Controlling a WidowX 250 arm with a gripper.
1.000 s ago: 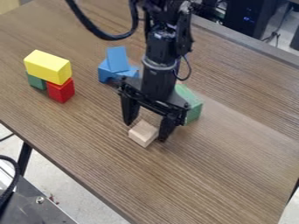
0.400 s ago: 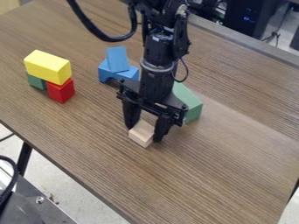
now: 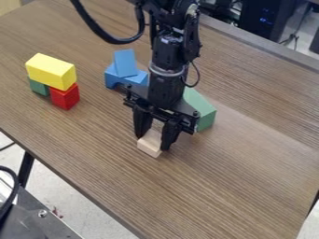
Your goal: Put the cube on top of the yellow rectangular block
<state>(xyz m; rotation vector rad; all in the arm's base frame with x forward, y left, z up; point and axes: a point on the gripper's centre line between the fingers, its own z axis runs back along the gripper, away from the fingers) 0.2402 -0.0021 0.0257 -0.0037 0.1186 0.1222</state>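
Cube of pale wood [image 3: 148, 144] sits on the tabletop [image 3: 224, 186] just below the frame's centre, grasped between the fingers of the black pincer [image 3: 152, 142]. The arm [image 3: 167, 74] hangs almost upright from the top edge. Just behind the pincer is a green block [image 3: 204, 114]. At upper left, the yellow rectangular block [image 3: 51, 70] bridges a red block [image 3: 65, 97] and a smaller green one [image 3: 39, 87]. Farther back, left of the arm, a blue block [image 3: 125, 64] leans upon a blue arch [image 3: 113, 78].

Black arm [image 3: 167, 89], thick looped black cable [image 3: 112, 39], grey ring [image 3: 166, 73]
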